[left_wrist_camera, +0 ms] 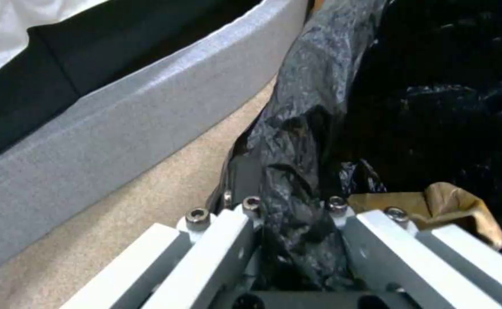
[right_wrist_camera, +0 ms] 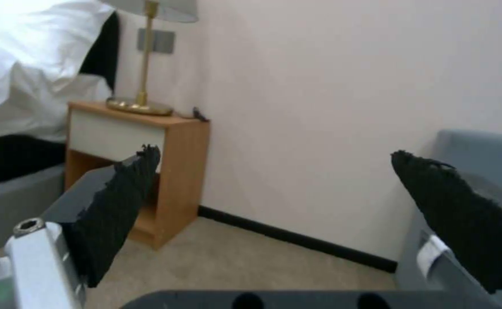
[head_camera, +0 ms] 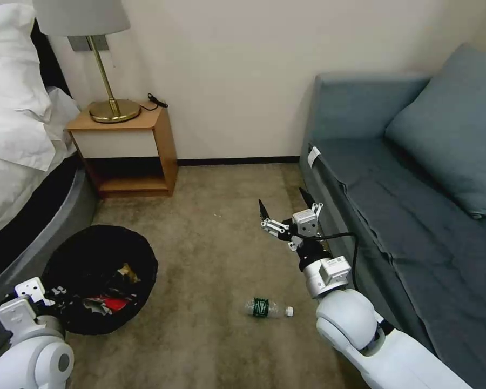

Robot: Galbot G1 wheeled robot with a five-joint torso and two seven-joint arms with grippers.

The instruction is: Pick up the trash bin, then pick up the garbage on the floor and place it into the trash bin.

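Note:
The trash bin [head_camera: 100, 254], round and black with a crinkled bag liner, is held up off the floor [head_camera: 216, 259] beside the bed. My left gripper [head_camera: 55, 295] is shut on the bin's near rim; the left wrist view shows its fingers [left_wrist_camera: 228, 223] clamping the bagged rim [left_wrist_camera: 297, 167]. In the bin lie a red packet [head_camera: 108, 304], a brown-yellow wrapper [head_camera: 128, 273] and tan paper [left_wrist_camera: 457, 206]. A clear bottle [head_camera: 265, 308] with a green label and white cap lies on the carpet. My right gripper [head_camera: 282, 201] hangs open and empty above and beyond the bottle, with its black pads [right_wrist_camera: 119, 201] spread wide.
A blue-grey sofa [head_camera: 416, 216] runs along the right, close to my right arm. The bed's grey base [left_wrist_camera: 119, 128] and white bedding [head_camera: 16, 108] border the left. A wooden nightstand [head_camera: 135, 151] with a brass lamp [head_camera: 110, 102] stands against the far wall.

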